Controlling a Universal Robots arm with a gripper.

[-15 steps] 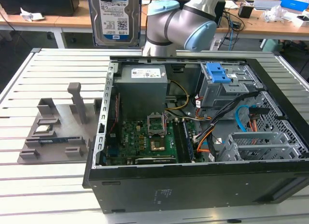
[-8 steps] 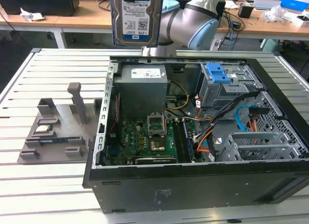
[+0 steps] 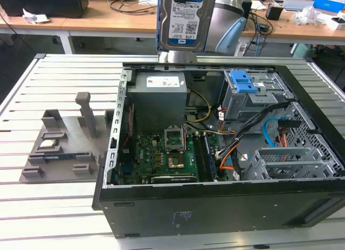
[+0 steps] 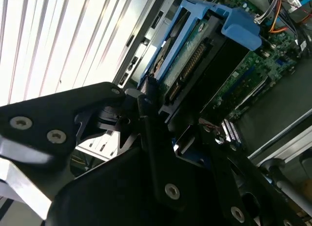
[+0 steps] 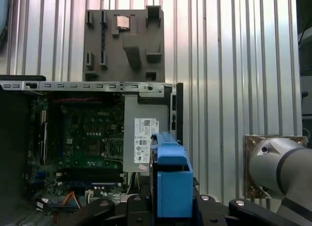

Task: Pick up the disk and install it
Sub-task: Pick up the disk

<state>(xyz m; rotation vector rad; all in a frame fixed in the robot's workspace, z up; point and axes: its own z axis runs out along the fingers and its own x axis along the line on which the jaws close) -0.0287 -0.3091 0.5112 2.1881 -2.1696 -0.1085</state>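
You've got the disk (image 3: 186,18) clamped in the pincer (image 5: 168,201), hanging high over the open case (image 3: 215,199): picked up, not yet installed.

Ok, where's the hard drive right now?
In the exterior view the hard drive hangs at top centre, held by the gripper above the far edge of the open computer case, near its grey power supply.

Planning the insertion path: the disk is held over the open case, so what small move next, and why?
Probably shift the disk toward the exterior view's right, over the drive cage: the gripper holds it high, in line with the power supply, not the cage.
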